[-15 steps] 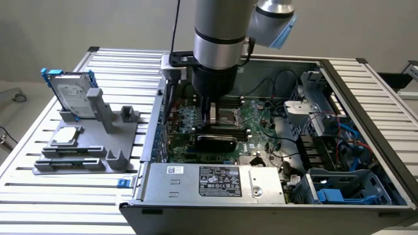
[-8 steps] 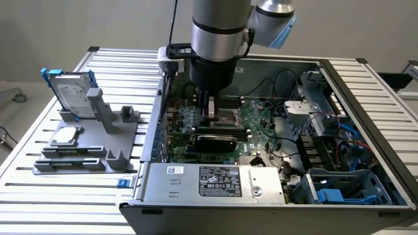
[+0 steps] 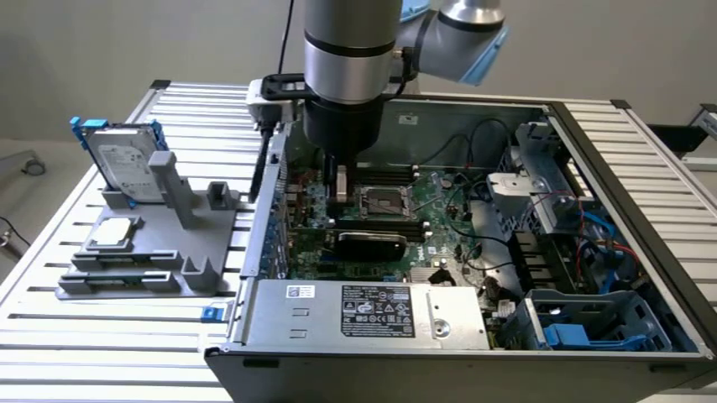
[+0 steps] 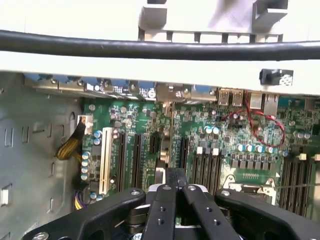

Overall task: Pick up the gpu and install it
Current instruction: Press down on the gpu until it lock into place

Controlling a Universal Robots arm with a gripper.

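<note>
The gpu [image 3: 371, 244] shows its black cooler face and stands on edge on the green motherboard [image 3: 448, 210] inside the open computer case, just in front of the processor socket [image 3: 377, 200]. My gripper [image 3: 339, 195] hangs from the arm a little above and behind the card. In the wrist view its black fingers [image 4: 165, 210] are pressed together, the gripper [image 4: 176, 174] is shut, and nothing shows between them. I cannot tell whether the fingertips touch the card. The expansion slots [image 4: 122, 160] lie just ahead of the fingers.
The case's metal wall [image 3: 267, 193] stands close to the arm on the exterior view's left. A grey holder [image 3: 146, 252] on the slatted table carries a silver hard drive [image 3: 121, 168] and a small silver chip [image 3: 116, 232]. The power supply [image 3: 370, 311] and cables [image 3: 482, 252] crowd the case.
</note>
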